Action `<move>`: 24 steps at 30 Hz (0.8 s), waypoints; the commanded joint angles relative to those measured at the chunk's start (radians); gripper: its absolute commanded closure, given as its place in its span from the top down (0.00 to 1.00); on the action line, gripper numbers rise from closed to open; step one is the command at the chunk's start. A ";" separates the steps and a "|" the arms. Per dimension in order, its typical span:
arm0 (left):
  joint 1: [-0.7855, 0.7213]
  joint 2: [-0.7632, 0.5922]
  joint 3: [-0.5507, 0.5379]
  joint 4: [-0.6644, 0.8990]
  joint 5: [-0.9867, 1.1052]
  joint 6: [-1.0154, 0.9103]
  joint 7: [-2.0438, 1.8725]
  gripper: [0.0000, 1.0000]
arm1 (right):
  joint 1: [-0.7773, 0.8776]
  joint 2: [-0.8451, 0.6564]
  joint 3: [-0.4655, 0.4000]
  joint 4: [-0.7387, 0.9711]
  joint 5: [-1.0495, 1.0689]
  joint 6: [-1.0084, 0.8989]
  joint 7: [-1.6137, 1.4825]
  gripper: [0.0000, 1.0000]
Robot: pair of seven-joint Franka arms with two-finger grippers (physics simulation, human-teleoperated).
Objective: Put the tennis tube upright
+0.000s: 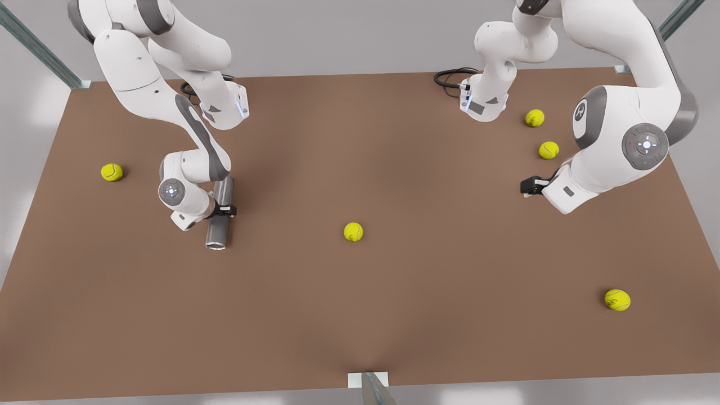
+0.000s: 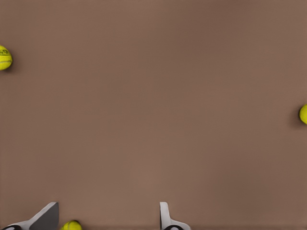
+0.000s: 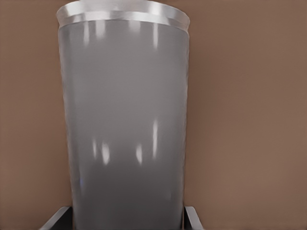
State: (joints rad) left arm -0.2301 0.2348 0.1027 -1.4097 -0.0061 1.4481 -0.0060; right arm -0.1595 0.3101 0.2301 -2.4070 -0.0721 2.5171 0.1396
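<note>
A: Tube (image 1: 220, 216) status: lying on the desk (image 1: 360, 315) toward the front view's left, hollow end toward the camera. The right claw (image 1: 226, 211) is closed across its mid-length. In the right wrist view the tube (image 3: 125, 124) sits between the fingers (image 3: 191, 218), one on each side of the wall.

B: Other arm?

A: The left claw (image 1: 527, 186) waits at the front view's right, near two balls (image 1: 548, 150). Its fingers (image 2: 165, 215) stand wide apart over bare desk, holding nothing.

B: Failure modes from here?

A: My judgement, three. First: the wall is smooth and round, so the tube may turn or slide in the grip as it is tilted up. Second: if the lower end drags on the desk during rotation, it could lever the tube out of the fingers. Third: a release while the tube is off vertical would let it topple and roll.

B: Obstructions?

A: The nearest ball (image 1: 353, 232) lies well apart from the tube, and another ball (image 1: 111, 172) sits farther toward the front view's left. Neither should interfere.
</note>
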 commanded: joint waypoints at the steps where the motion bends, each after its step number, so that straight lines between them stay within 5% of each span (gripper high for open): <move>1: 0.000 0.000 0.000 0.000 0.000 0.000 0.000 1.00 | 0.000 0.006 0.000 0.002 0.000 0.002 0.000 0.87; 6: 0.002 0.000 0.000 0.000 0.000 0.000 0.000 1.00 | -0.002 0.021 -0.002 0.003 0.000 0.014 0.000 0.87; 12: 0.002 0.000 0.000 0.000 0.000 0.000 0.001 1.00 | -0.003 0.020 0.000 0.005 0.000 0.011 0.000 0.73; 24: 0.002 0.001 0.000 0.000 0.000 0.000 0.001 1.00 | 0.002 0.014 0.000 0.023 0.000 -0.026 0.000 0.70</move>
State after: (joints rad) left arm -0.2286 0.2363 0.1027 -1.4097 -0.0062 1.4481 -0.0050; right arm -0.1565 0.3210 0.2302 -2.3817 -0.0701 2.4823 0.1381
